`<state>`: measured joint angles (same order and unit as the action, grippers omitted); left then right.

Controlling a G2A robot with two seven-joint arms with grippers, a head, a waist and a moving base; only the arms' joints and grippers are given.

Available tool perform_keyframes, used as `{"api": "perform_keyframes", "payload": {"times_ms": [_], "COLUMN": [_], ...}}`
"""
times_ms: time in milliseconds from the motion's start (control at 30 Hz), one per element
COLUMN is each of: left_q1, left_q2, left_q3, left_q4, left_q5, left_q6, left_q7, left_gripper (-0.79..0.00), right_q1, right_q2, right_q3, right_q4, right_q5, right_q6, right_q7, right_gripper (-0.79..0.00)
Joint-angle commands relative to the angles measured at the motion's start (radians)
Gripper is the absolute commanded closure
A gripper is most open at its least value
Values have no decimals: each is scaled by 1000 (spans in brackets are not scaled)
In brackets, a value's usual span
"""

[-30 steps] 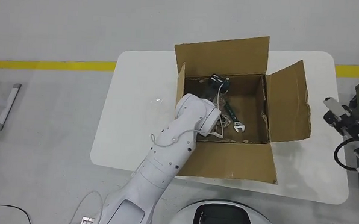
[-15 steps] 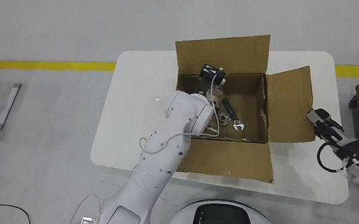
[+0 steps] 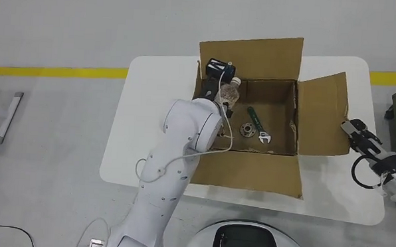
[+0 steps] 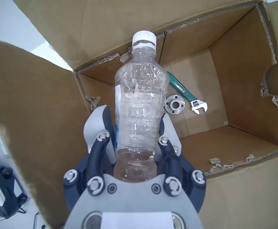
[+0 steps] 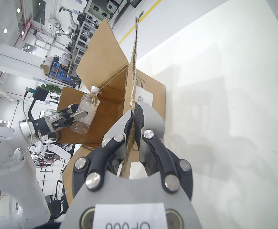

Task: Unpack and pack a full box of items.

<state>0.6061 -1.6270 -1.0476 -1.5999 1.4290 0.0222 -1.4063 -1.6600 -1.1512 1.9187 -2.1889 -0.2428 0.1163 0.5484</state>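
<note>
Clear plastic, clamped low on its ribbed body by the left gripper (image 4: 135, 121): holds the bottle (image 4: 141, 86) cap-up above the box (image 3: 249, 172), over its far left corner. Has risen out of the box interior within the last second, carrying the bottle up and toward the left wall. Leaves on the box floor a green-handled wrench (image 4: 182, 91) and a metal flange (image 4: 174, 104) just beside it.

Meanwhile has brought the right gripper (image 5: 135, 117) in to the right flap (image 3: 321, 115). Pinches the flap's cardboard edge between both fingers, where a second ago stood open just beside it. Appears to steady the box while the unpacking goes on.

Means, as a judgement, one item nearly out and at least two more to fetch. Next calls for carrying the bottle past the left wall and setting it down on the white tabletop. Risks clipping the raised left flap (image 4: 32, 108) on the way. May also let the bottle slip if the plastic is thin and gives under the squeeze.
</note>
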Motion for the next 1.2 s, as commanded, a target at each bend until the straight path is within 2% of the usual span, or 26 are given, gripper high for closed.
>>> {"api": "perform_keyframes", "payload": {"times_ms": [0,533,1167], "left_q1": [6,-14,18], "left_q2": [-1,2,28], "left_q3": [7,-46,-153], "left_q4": [6,-82,-134], "left_q5": [1,17,192], "left_q6": [-5,-9,-81], "left_q7": [3,21,-2], "left_gripper": [0,0,0], "right_q1": [-3,-7,-10], "right_q2": [0,3,7], "right_q3": [1,39,53], "right_q4": [1,1,26], "right_q5": [1,23,17], "right_q6": [5,-9,4], "right_q7": [-5,-20,-27], "right_gripper": [0,0,0]}}
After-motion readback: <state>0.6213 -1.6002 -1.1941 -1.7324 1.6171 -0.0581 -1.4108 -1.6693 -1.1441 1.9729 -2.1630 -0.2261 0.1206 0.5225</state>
